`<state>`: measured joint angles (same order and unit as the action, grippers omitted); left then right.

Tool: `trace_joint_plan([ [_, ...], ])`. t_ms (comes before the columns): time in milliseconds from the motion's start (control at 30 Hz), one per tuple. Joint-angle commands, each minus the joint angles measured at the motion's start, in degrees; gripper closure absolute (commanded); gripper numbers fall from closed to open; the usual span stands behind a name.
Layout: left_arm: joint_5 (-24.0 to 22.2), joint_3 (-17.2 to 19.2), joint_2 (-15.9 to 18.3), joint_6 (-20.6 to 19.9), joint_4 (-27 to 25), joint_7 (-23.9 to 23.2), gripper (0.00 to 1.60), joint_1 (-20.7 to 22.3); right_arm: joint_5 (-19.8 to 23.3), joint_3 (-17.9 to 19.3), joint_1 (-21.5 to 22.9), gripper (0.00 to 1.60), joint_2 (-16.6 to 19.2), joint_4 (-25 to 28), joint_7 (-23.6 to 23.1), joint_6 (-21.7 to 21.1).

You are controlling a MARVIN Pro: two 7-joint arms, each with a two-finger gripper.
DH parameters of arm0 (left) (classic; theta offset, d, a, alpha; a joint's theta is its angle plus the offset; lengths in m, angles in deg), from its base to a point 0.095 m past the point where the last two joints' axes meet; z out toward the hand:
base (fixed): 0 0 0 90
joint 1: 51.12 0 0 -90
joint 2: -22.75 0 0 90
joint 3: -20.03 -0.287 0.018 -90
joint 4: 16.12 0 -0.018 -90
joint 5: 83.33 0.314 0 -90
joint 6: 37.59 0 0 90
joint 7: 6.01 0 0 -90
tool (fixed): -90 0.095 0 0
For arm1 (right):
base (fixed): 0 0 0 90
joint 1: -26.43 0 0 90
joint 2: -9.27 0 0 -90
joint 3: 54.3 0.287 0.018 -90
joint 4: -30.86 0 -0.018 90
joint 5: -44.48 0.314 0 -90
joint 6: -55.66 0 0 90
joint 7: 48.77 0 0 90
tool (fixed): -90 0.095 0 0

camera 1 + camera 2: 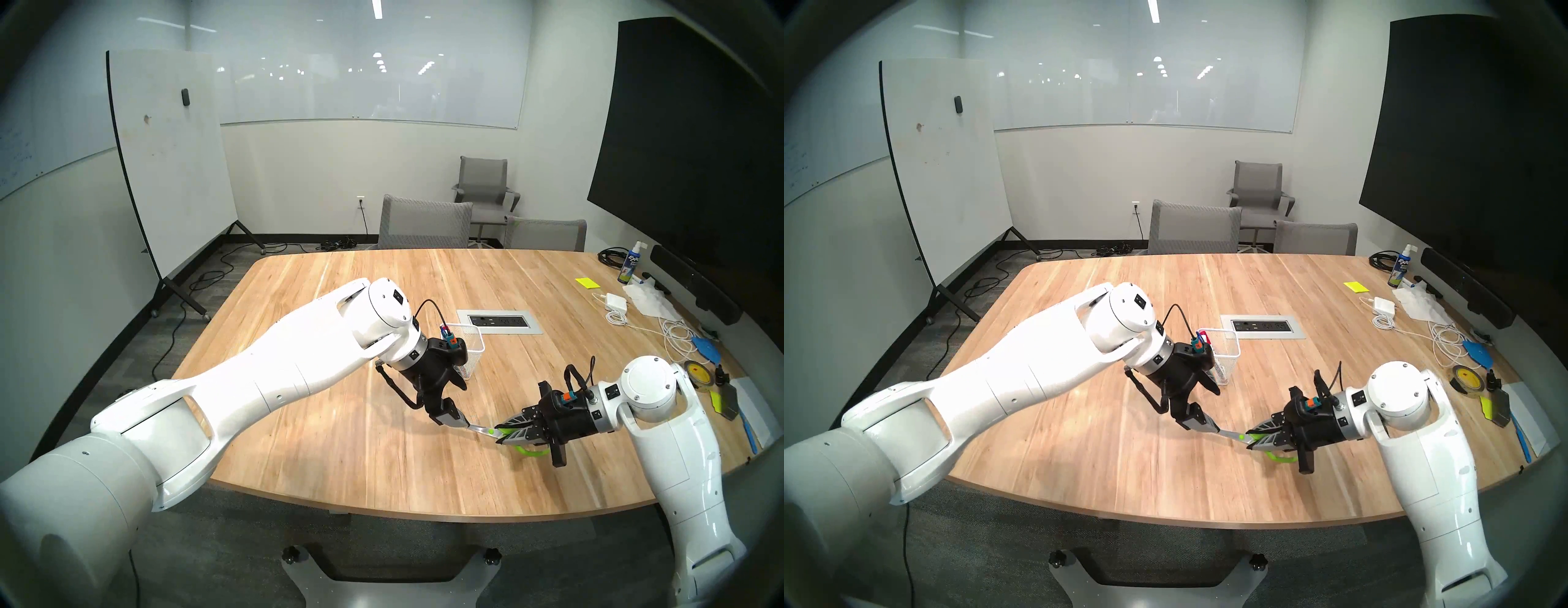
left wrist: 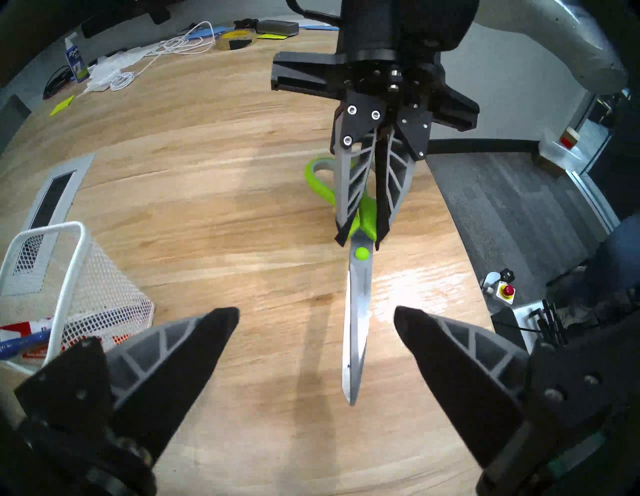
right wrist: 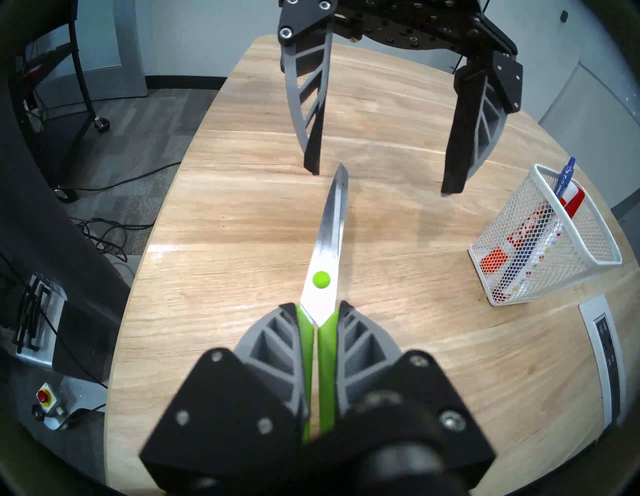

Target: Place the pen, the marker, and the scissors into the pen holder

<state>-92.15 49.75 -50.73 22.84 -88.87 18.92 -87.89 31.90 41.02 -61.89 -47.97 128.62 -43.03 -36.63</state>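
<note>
My right gripper (image 3: pixel 317 306) is shut on the lime-green handles of the scissors (image 3: pixel 329 235), which it holds about level over the wooden table (image 1: pixel 339 424). The closed silver blades (image 2: pixel 358 311) point at my left gripper (image 2: pixel 317 315). That gripper is open, and the blade tip reaches in between its fingers without touching them. The white mesh pen holder (image 3: pixel 554 249) stands upright just behind my left wrist (image 1: pixel 473 352). A blue pen (image 3: pixel 562 176) and a red-capped marker (image 3: pixel 573 204) lean inside it.
A grey power outlet panel (image 1: pixel 500 321) is set into the table behind the holder. Along the right edge lie a spray bottle (image 1: pixel 628 265), a white charger with cables (image 1: pixel 615 302), a tape roll (image 1: pixel 698 371) and a yellow note (image 1: pixel 587 283). Chairs (image 1: pixel 424 225) stand at the far side.
</note>
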Motion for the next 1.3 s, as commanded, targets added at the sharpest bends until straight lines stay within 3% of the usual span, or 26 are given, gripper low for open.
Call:
trace_joint_plan([
  [0, -0.78, 0.26, -3.73, -0.11, 1.13, -2.14, 0.0, 3.29, -0.57, -0.12, 0.61, 1.6, -0.44, 1.89, 0.89, -0.61],
  [333, -0.99, 0.05, -5.31, -0.23, 3.2, -2.13, 0.0, 2.26, -1.91, -0.42, 1.05, 1.6, -1.11, 2.09, 2.25, -1.16],
  [833, -0.8, -0.51, -3.93, -2.08, 0.83, -1.73, 0.0, 0.13, -3.96, -1.1, 3.17, 1.6, -2.2, 0.29, 3.86, -0.85],
  [1267, -0.77, -0.35, -2.58, -2.01, -0.23, -0.58, 0.0, -1.68, -3.58, -0.89, 4.13, 1.6, -1.99, 0.13, 2.52, -1.38],
])
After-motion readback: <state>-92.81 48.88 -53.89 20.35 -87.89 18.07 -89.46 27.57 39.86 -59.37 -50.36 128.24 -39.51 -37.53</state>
